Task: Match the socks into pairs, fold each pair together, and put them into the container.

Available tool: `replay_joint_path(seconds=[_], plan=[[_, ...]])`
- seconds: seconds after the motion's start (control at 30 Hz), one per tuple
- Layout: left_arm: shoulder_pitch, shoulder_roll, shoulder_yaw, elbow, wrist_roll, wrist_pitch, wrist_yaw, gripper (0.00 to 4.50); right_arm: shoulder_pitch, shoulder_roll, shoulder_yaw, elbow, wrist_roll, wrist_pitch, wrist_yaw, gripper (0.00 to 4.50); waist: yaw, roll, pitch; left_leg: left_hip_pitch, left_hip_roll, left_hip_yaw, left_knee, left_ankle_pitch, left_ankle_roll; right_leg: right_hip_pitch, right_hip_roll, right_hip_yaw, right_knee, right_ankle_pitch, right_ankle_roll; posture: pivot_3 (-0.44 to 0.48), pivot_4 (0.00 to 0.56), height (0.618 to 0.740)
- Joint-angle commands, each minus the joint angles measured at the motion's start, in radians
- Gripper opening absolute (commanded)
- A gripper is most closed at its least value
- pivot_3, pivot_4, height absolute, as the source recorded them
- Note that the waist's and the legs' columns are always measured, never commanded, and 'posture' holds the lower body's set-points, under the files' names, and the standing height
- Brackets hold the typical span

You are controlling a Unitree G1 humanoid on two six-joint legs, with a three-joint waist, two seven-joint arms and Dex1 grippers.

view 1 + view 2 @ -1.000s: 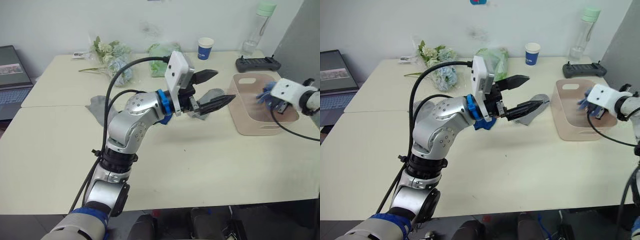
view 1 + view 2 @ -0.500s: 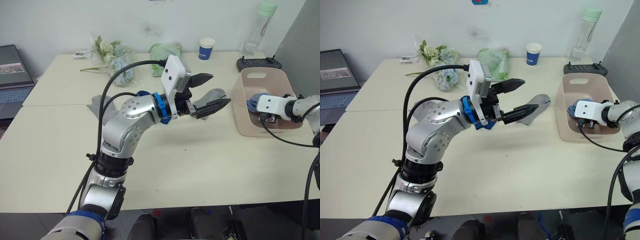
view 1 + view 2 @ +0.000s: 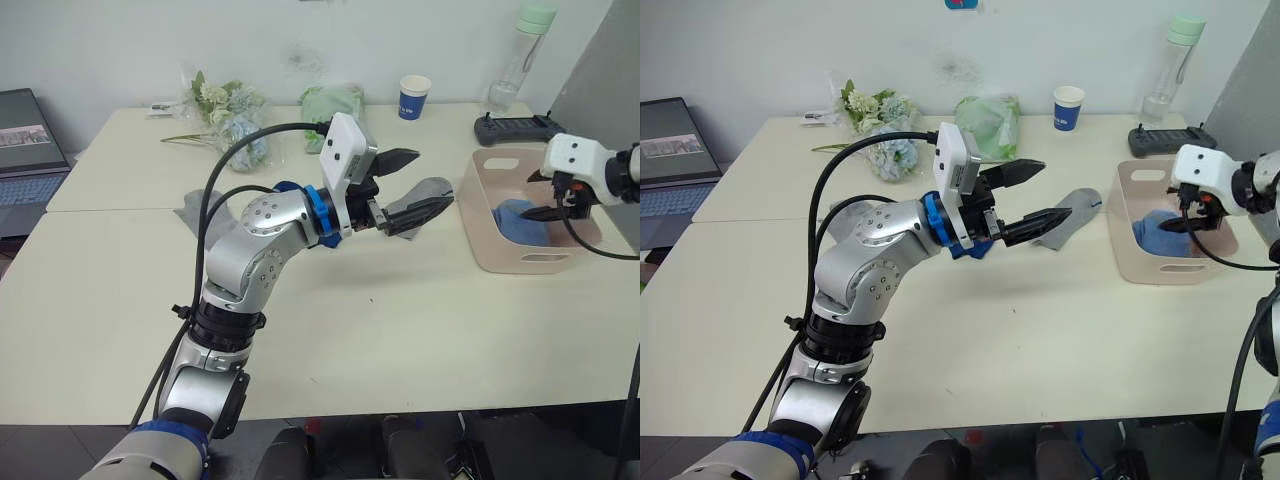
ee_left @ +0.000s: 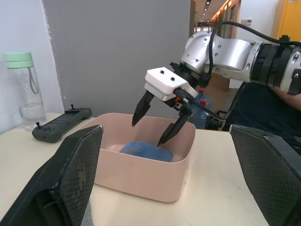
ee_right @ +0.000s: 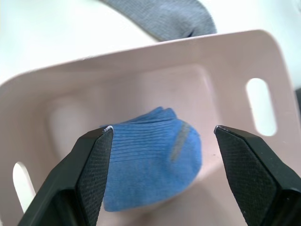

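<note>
Cream-coloured counter (image 3: 420,330) stretches below a pale wall, with a laptop (image 3: 25,150) at the robot's far left. At the back stand a bunch of flowers (image 3: 225,115), a green plastic-wrapped bundle (image 3: 325,105), a blue-and-white paper cup (image 3: 411,97), a clear bottle with a green cap (image 3: 520,50) and a black controller (image 3: 515,127). The pink container (image 3: 490,245) sits on the right side of the counter, and a folded light blue pair (image 5: 150,162) lies inside it on the bottom. The right end effector (image 4: 155,122) hangs just above that pair with its two black fingers spread apart, gripping nothing. The left end effector (image 3: 1035,195) is raised over the middle of the counter, its fingers also parted and empty. A grey sock (image 3: 1072,212) lies flat on the counter between the left end effector and the container. Another grey sock (image 3: 193,210) shows partly behind the left arm.
</note>
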Motion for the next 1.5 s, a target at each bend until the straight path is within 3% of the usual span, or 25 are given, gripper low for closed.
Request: replay_joint_path(seconds=[0.03,0.07,0.2,0.37,0.6,0.93,1.07,1.13,1.23,1.37,1.4,1.5], plan=[[-0.015,-0.004,0.014,-0.023,0.001,-0.026,0.0,4.5,-0.034,-0.015,0.005,0.028,-0.062,-0.054,-0.204,3.32,0.0,0.0,0.0,0.0,0.0,0.0,0.0,0.0,0.0,0.0,0.0,0.0,0.0,0.0,0.0,0.0,0.15,0.74],[-0.013,-0.005,0.013,-0.027,0.0,-0.025,0.001,4.5,-0.019,-0.013,0.023,0.038,-0.088,-0.084,-0.258,3.15,0.001,-0.001,0.0,0.0,0.0,0.0,0.0,0.0,0.0,0.0,0.0,0.001,0.0,0.0,0.0,0.0,0.15,0.74],[-0.011,-0.006,0.011,-0.034,0.001,-0.021,0.003,4.5,0.044,0.021,0.067,0.096,-0.162,-0.128,-0.438,1.72,0.001,-0.001,0.0,0.0,0.0,0.0,0.0,0.0,0.0,0.0,0.0,0.001,0.0,0.0,0.0,0.0,0.15,0.74],[0.001,-0.002,0.007,-0.052,-0.002,-0.008,0.006,4.5,0.111,0.076,0.09,0.147,-0.193,-0.124,-0.486,0.04,-0.001,-0.001,0.0,0.0,0.0,0.001,0.0,0.0,0.0,0.0,0.0,0.001,0.0,0.0,0.0,0.0,0.15,0.74],[0.003,0.0,0.002,-0.068,0.0,0.005,0.014,4.5,0.114,0.094,0.091,0.18,-0.206,-0.092,-0.53,0.04,-0.002,-0.001,0.0,0.0,0.0,0.001,0.001,0.0,0.001,0.0,0.0,0.001,0.001,0.001,0.0,0.0,0.15,0.74],[0.012,0.028,0.028,-0.062,-0.008,0.006,0.015,4.5,-0.033,0.043,0.033,0.143,-0.157,-0.125,-0.496,0.04,-0.002,-0.001,0.0,0.0,0.0,0.003,0.001,0.001,0.002,0.0,0.0,0.001,0.0,0.003,0.002,0.0,0.15,0.74],[0.058,0.102,0.085,-0.056,-0.006,-0.009,0.0,4.5,-0.096,0.058,-0.103,0.064,-0.001,-0.103,-0.41,0.95,-0.012,0.0,0.0,0.0,0.0,0.004,0.0,0.001,0.002,-0.001,0.0,0.001,0.0,0.003,0.002,0.0,0.15,0.74],[0.115,0.163,0.119,-0.05,0.021,-0.034,-0.003,4.5,-0.062,0.113,-0.225,-0.096,0.172,0.033,-0.344,1.68,-0.019,0.0,0.0,0.0,0.001,0.004,0.0,0.001,0.002,-0.001,0.001,0.001,0.0,0.003,0.002,0.0,0.15,0.74],[0.204,0.217,0.167,-0.04,0.051,-0.072,0.018,4.5,0.139,0.193,-0.343,-0.558,0.387,0.345,-0.33,2.78,-0.02,-0.001,-0.001,0.0,0.006,0.003,0.0,0.001,0.002,-0.001,0.004,0.0,0.0,0.004,0.001,0.0,0.15,0.74],[0.337,0.253,0.211,-0.033,0.089,-0.133,0.041,4.5,0.477,0.317,-0.391,-1.2,0.547,0.698,-0.483,4.24,0.002,-0.002,-0.001,-0.002,0.009,-0.002,0.0,0.001,0.002,-0.001,0.005,-0.003,0.001,0.004,0.0,0.0,0.15,0.74],[0.371,0.255,0.221,-0.034,0.099,-0.149,0.05,4.5,0.55,0.356,-0.394,-1.316,0.574,0.758,-0.531,4.46,0.007,-0.001,-0.001,-0.002,0.009,-0.002,0.0,0.001,0.002,-0.002,0.005,-0.002,0.001,0.004,0.0,0.0,0.15,0.74],[0.446,0.256,0.232,-0.039,0.123,-0.188,0.069,4.5,0.691,0.425,-0.4,-1.494,0.59,0.854,-0.637,4.46,0.021,-0.001,-0.001,-0.005,0.007,-0.003,0.002,0.001,0.002,-0.003,0.004,-0.002,0.001,0.005,-0.001,0.0,0.15,0.74]])
